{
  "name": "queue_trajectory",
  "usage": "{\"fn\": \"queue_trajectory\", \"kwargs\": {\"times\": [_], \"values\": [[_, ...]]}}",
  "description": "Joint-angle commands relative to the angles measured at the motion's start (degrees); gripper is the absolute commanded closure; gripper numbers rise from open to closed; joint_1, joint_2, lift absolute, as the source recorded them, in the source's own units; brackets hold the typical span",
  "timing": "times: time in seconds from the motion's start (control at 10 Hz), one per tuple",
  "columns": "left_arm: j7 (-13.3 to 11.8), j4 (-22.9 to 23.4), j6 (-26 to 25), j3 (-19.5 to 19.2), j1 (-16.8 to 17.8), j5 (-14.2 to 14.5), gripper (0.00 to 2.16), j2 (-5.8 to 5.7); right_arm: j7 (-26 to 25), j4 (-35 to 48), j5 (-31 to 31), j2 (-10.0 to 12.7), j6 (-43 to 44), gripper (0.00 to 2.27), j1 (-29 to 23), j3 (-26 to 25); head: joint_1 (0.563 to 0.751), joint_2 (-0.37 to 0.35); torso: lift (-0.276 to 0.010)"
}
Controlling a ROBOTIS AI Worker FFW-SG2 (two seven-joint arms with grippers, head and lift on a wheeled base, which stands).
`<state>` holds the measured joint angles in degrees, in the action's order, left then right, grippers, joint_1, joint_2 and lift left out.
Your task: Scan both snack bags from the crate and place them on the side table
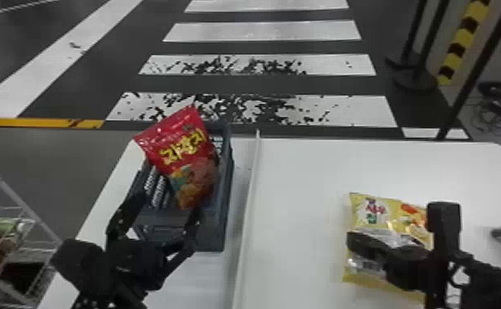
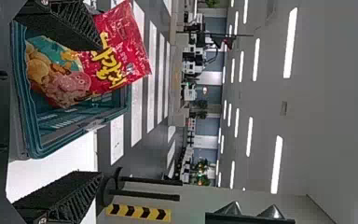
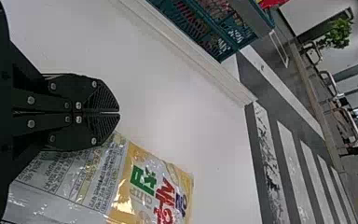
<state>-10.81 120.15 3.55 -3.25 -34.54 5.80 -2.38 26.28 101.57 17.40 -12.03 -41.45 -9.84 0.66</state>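
In the crate, I see the red bag leaning just ahead of my left gripper, fingers parted; my right gripper is clenched, empty, by the yellow bag.

head: high, forward-down | wrists: close, turned sideways | all share: crate

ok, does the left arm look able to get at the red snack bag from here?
Probably yes: the red bag pokes up out of the crate, and the left arm's fingers are open close to it, with nothing seen in between.
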Motion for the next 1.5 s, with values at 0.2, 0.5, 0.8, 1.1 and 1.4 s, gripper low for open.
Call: {"fn": "queue_trajectory", "kwargs": {"times": [0.2,0.5,0.8,1.1,1.4], "values": [[0.0,0.1,0.0,0.0,0.0,0.0,0.04,-0.08,1.3,0.0,-0.3,0.0,-0.5,2.26,-0.2,-2.0,0.695,0.065,-0.095],[-0.2,0.2,0.0,0.0,0.0,0.0,0.04,-0.08,1.5,0.0,-0.9,-0.1,-0.5,2.26,-0.5,-2.9,0.695,0.056,-0.095],[-0.2,0.2,0.0,0.1,0.0,0.0,0.04,-0.08,1.9,0.0,-1.0,-0.2,-0.7,2.26,-0.7,-4.2,0.695,0.039,-0.095],[-0.3,0.1,0.0,0.2,0.2,0.0,0.04,-0.08,2.8,0.0,-0.9,-0.2,-0.9,2.26,-0.9,-5.1,0.695,0.024,-0.095],[-0.3,0.0,0.0,0.2,0.2,0.0,0.04,-0.08,3.7,6.0,0.8,0.2,-4.4,2.26,-3.3,-4.7,0.695,0.032,-0.095]]}}
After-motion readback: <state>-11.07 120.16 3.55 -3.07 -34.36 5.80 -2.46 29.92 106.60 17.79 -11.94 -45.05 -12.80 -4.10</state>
